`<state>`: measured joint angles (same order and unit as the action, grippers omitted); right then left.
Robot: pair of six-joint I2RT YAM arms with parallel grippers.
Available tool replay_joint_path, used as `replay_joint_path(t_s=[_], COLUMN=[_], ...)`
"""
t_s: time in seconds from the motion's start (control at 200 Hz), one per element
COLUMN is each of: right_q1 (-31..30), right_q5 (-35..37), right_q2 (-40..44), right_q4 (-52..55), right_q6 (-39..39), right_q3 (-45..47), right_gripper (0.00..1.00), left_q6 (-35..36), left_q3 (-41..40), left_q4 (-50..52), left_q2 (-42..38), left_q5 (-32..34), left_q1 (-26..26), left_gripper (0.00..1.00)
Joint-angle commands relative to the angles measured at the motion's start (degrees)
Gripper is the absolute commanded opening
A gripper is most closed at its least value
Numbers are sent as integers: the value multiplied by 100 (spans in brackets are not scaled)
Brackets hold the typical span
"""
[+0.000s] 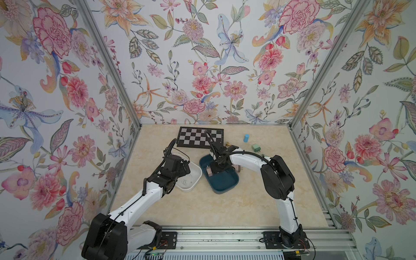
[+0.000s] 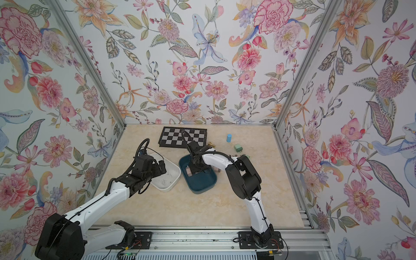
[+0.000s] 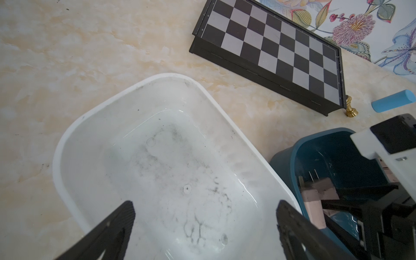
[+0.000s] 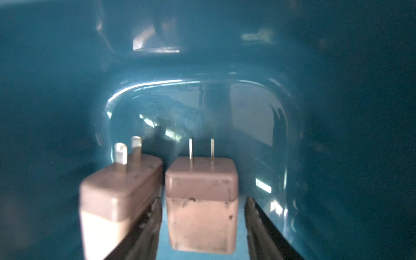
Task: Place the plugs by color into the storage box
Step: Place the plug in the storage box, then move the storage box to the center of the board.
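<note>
- In a top view, the right tool (image 1: 215, 168) is down inside the dark teal plastic tub (image 1: 225, 191). A mint green cube plug (image 1: 255, 148) lies unsorted on the surface (image 1: 202, 207), well behind it.
- Left wrist view: the left tool (image 3: 205, 202) hangs wide open and empty over the white plastic tub (image 3: 67, 139). I see no hazard there.
- Right wrist view: the right tool's jaws stand parted around a dusty pink cube plug (image 4: 202, 202), with a gap on one side. A second pink plug (image 4: 119, 195) sits just outside one finger (image 4: 144, 225), apparently touching it. Lifting out could snag or tip either plug.

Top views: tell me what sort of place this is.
Probably a robot test booth, not a home: floral wallpaper panels fixed to aluminium frame posts, with the left arm and right arm bolted to a slotted rail.
</note>
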<state>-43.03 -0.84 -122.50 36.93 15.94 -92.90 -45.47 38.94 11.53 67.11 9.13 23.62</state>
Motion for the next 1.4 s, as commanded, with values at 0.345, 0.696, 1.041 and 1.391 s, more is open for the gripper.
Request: replay_joint_path(t_s=[0.345, 0.696, 1.041, 1.391], right_q1=[382, 1138, 901, 192], right_q5=[181, -523, -970, -1236], right_q2=[2103, 2259, 1937, 1489], right_q4=[131, 10, -273, -518], right_q6=[-19, -205, -59, 327], right_q3=[1194, 1796, 1969, 1654], right_gripper=[82, 84, 82, 81], left_q6=[-311, -644, -703, 140], left_q3=[-446, -1235, -1446, -1349], left_q4=[725, 553, 974, 955], left_q2=[-768, -903, -752, -876], left_q5=[-131, -506, 354, 433], left_q1=[73, 78, -693, -2379], left_gripper=[99, 99, 90, 89])
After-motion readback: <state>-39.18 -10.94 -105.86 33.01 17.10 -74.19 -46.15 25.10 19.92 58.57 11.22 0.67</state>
